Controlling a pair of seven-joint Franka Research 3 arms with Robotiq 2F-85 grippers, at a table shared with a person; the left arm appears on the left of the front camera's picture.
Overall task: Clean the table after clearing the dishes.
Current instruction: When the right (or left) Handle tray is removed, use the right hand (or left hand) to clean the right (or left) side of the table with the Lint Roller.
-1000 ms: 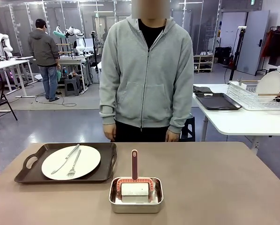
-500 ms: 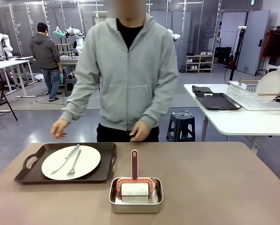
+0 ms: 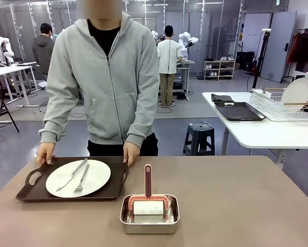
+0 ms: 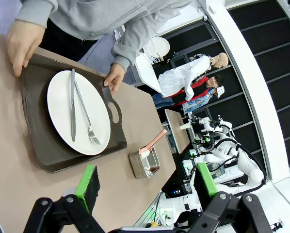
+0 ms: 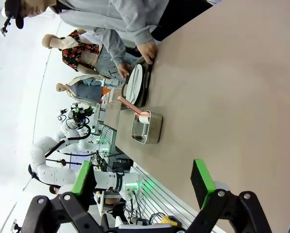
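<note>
Hands point(image 3: 45, 153) grip tray point(image 3: 117, 176) ends at far table point(image 3: 236, 206) edge.

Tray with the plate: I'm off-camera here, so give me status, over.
Left pincer open, empty; right pincer open, empty. Tray with plate, knife, fork on table, person's hands at both ends. Metal pan with roller in it.

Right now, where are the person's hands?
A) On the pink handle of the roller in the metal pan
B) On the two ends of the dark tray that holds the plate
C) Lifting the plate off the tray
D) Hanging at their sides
B: one hand and the other hand each sit on a far corner of the tray, which lies flat on the table.
</note>
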